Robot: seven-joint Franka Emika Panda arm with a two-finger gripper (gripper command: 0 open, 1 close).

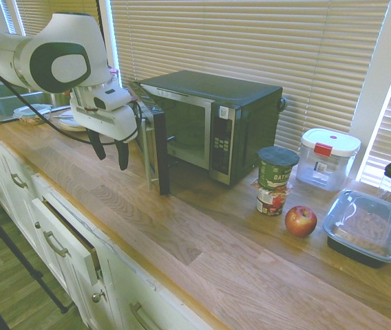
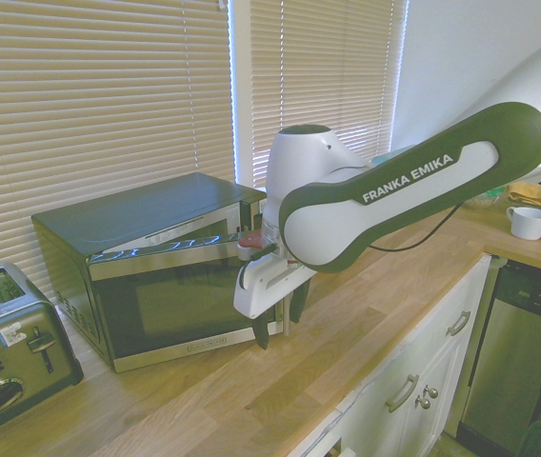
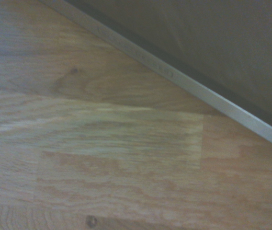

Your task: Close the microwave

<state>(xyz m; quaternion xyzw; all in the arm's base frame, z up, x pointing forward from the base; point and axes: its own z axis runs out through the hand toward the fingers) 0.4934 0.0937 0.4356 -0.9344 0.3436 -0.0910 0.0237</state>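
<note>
We begin with the hand [image 1: 109,157], its two fingers parted and nothing between them, near the front of the open door [image 1: 155,148]. Next comes the door's vertical handle [image 1: 148,155], a rigid bar that should be easy to push or grip, though smooth enough to slip along. The microwave [image 1: 226,130] sits on the tabletop [image 1: 213,268] beyond it, by the blinds [image 1: 250,41]. We judge the body heavy enough to stay put under a gentle shove, the door light and swinging freely until the latch stiffens. We'd press the door's outer face near the handle, far from the hinge, and spare the glass [image 2: 190,303] hard knocks.
</note>
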